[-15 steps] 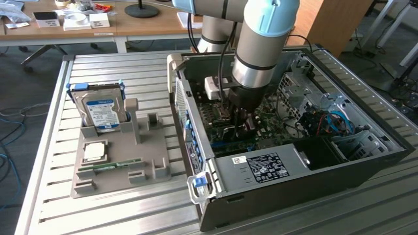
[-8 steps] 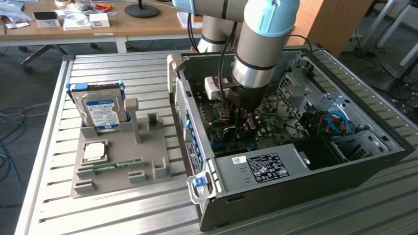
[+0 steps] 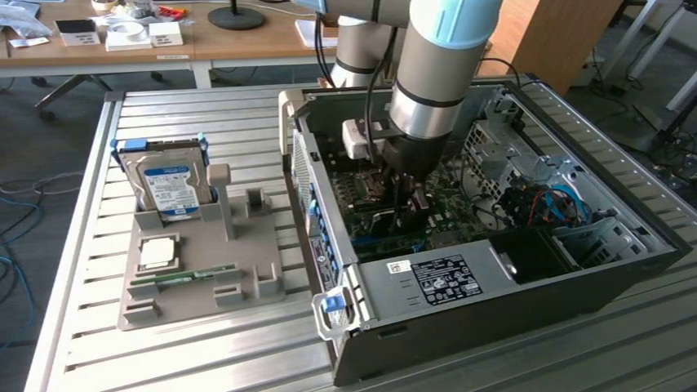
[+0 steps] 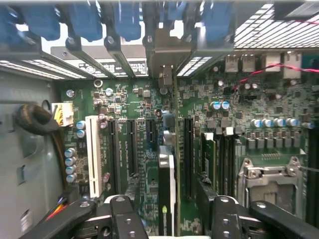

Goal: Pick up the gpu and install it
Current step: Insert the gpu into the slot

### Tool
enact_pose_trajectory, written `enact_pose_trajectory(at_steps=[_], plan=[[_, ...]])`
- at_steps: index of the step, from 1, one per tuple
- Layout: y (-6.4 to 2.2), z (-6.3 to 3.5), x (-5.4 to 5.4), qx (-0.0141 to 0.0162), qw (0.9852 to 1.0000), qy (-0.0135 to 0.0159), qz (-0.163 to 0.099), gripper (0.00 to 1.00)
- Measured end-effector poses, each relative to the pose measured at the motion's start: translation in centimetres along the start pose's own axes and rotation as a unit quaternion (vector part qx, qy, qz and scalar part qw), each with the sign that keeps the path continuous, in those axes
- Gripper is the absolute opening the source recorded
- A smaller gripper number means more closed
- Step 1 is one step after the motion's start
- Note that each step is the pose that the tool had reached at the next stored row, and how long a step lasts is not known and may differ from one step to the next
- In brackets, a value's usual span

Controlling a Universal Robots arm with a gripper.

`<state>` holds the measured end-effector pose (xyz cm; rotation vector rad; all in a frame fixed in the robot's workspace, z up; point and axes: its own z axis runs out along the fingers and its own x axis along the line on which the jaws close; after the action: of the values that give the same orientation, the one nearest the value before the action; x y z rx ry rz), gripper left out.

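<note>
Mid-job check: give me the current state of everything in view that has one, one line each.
gripper: down inside the case, open around the gpu.
gpu: standing on edge on the motherboard, bracket toward the rear slots; whether it is seated cannot be told.
computer case: lying on its side, side panel off.
hard drive: standing upright in the grey holder.
memory stick: lying in the holder.

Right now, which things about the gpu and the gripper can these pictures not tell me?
- Exterior view: the gripper is down inside the computer case; the arm hides the gpu's lower edge and the slot.
- Wrist view: the gpu appears edge-on between the fingers; its black face is not visible, and whether it is fully seated in the motherboard cannot be told.
- Wrist view: the picture's edge cuts off the finger bases.
</note>
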<state>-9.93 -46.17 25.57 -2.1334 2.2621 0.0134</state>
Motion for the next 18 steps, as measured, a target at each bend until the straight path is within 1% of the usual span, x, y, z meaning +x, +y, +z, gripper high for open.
enact_pose_trajectory(at_steps=[7, 18], plan=[[-0.04, -2.26, -0.1, 0.0001, 1.0, 0.0, 0.0, 0.57], [-0.09, -5.2, -0.2, 0.0009, 1.0, -0.0001, 0.0, 0.57]])
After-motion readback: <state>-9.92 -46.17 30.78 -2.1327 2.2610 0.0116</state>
